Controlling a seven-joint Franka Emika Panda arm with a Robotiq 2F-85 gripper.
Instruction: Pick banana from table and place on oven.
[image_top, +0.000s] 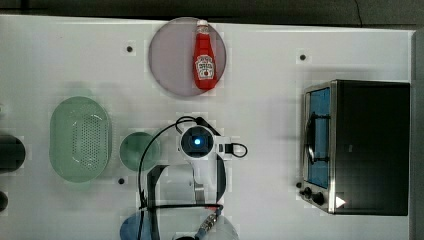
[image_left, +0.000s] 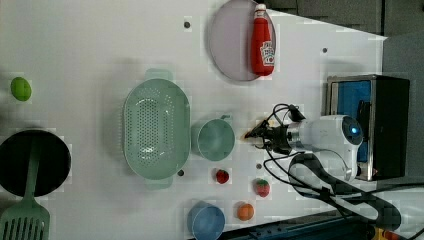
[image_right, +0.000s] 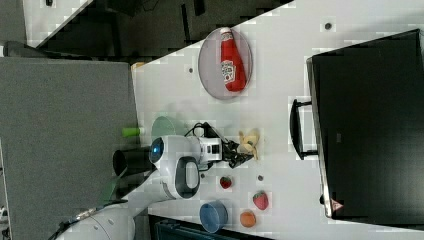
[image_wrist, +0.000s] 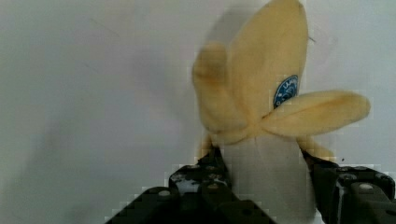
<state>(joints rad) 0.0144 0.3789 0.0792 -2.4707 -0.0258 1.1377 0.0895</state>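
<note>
The banana (image_wrist: 261, 93) is a pale yellow-cream fruit with peel flaps spread and a blue sticker. Its pale body sits between the dark fingers of my gripper (image_wrist: 264, 163), which press on both sides, shut on it. In the right view the banana (image_right: 249, 142) lies beside the gripper (image_right: 236, 156) over the white table (image_right: 280, 65), short of the oven's handle. In the left view the banana (image_left: 254, 129) sticks out ahead of the gripper (image_left: 265, 137), next to a teal cup. The oven (image_top: 370, 145) stands at the top view's right, its black top bare.
A ketchup bottle (image_top: 204, 57) lies on a grey plate (image_top: 170, 55). A green colander (image_left: 156, 129) and teal cup (image_left: 214, 139) sit near the gripper. Two strawberries (image_left: 261, 187), an orange fruit (image_left: 244, 211) and a blue bowl (image_left: 206, 222) lie by the arm's base. A black pan (image_left: 30, 162) and a lime (image_left: 21, 89) sit farther off.
</note>
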